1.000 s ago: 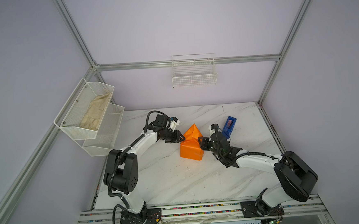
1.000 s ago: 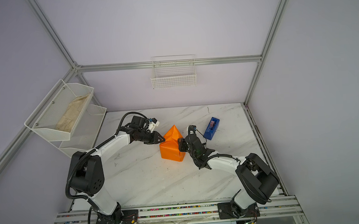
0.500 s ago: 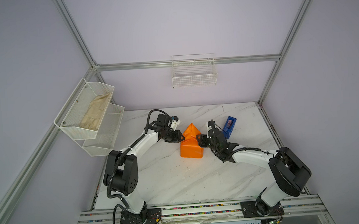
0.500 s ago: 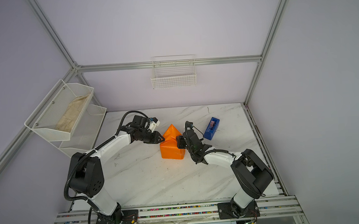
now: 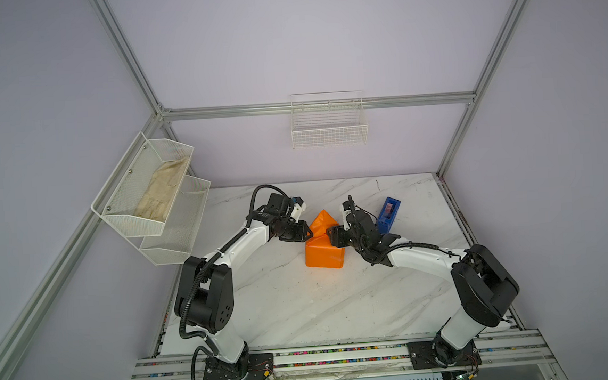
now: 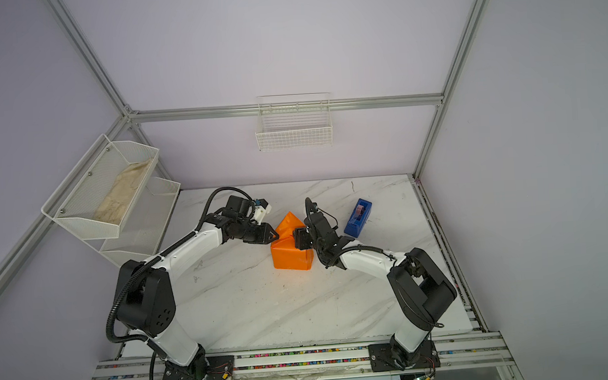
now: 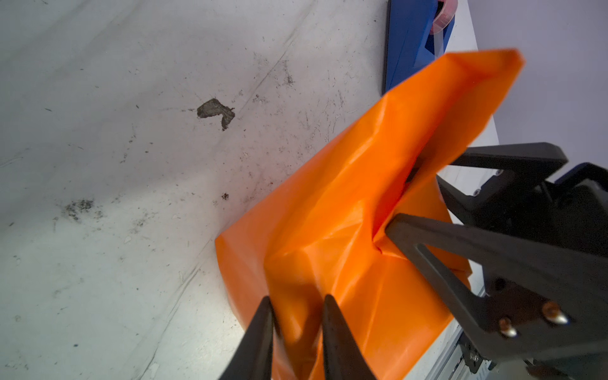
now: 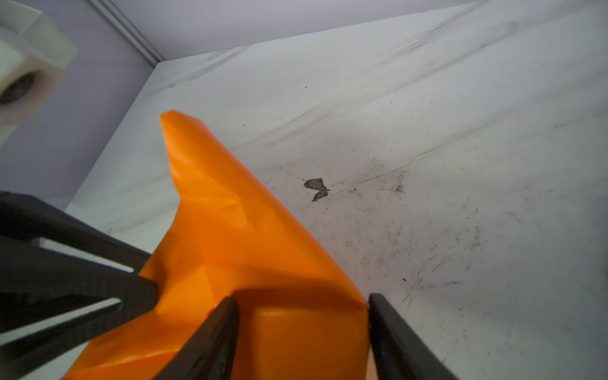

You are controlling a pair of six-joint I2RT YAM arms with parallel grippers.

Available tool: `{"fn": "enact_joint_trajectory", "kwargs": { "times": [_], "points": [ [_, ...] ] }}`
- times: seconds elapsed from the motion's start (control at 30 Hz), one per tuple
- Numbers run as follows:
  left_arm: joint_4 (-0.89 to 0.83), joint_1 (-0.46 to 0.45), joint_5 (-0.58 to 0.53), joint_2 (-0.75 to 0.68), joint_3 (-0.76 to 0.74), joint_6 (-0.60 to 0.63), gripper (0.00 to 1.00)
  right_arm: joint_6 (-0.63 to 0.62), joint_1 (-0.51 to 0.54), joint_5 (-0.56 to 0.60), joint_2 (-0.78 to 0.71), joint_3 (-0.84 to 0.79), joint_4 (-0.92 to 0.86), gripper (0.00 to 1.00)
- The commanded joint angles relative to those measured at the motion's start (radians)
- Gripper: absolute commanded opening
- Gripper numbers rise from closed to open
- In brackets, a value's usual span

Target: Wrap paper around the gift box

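– Grippers first: how does the left gripper (image 7: 297, 297) stand?
– Nearly closed, its two black fingers (image 7: 260, 332) pinching a fold of the creased orange paper sheet (image 5: 324, 256), on the parcel's side away from the blue plastic tape dispenser (image 5: 388, 215).
– And the right gripper (image 8: 301, 301)?
– Jaws wide apart, straddling a wrapped top corner without clamping it; a sliver of gap shows at one finger. It sits between the dispenser and the parcel.
– Where is the gift box?
– Hidden inside the paper, which forms a boxy parcel on the white marble-patterned table (image 5: 302, 299), near the dispenser but apart from it. One pointed flap stands up from its top.
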Motion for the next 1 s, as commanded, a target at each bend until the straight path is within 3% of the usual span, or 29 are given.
{"fn": "enact_joint_trajectory", "kwargs": {
  "times": [0.0, 0.27, 0.5, 0.6, 0.8, 0.97],
  "points": [
    [-0.252, -0.026, -0.169, 0.085, -0.083, 0.049, 0.26, -0.038, 0.029, -0.058, 0.038, -0.007, -0.158, 0.71],
    [-0.267, -0.026, -0.171, 0.03, 0.027, 0.058, 0.28, -0.055, 0.029, -0.048, 0.051, -0.002, -0.195, 0.71],
    [-0.264, -0.023, -0.148, 0.002, 0.149, 0.13, 0.39, -0.06, 0.031, -0.051, 0.06, -0.004, -0.194, 0.71],
    [-0.25, -0.008, -0.099, 0.009, 0.198, 0.181, 0.44, -0.063, 0.031, -0.052, 0.06, -0.008, -0.192, 0.71],
    [-0.205, 0.008, 0.105, 0.041, 0.263, 0.33, 0.49, -0.064, 0.031, -0.057, 0.06, -0.011, -0.187, 0.71],
    [-0.192, 0.021, 0.154, 0.072, 0.306, 0.415, 0.52, -0.061, 0.031, -0.058, 0.053, -0.019, -0.18, 0.71]
  ]
}}
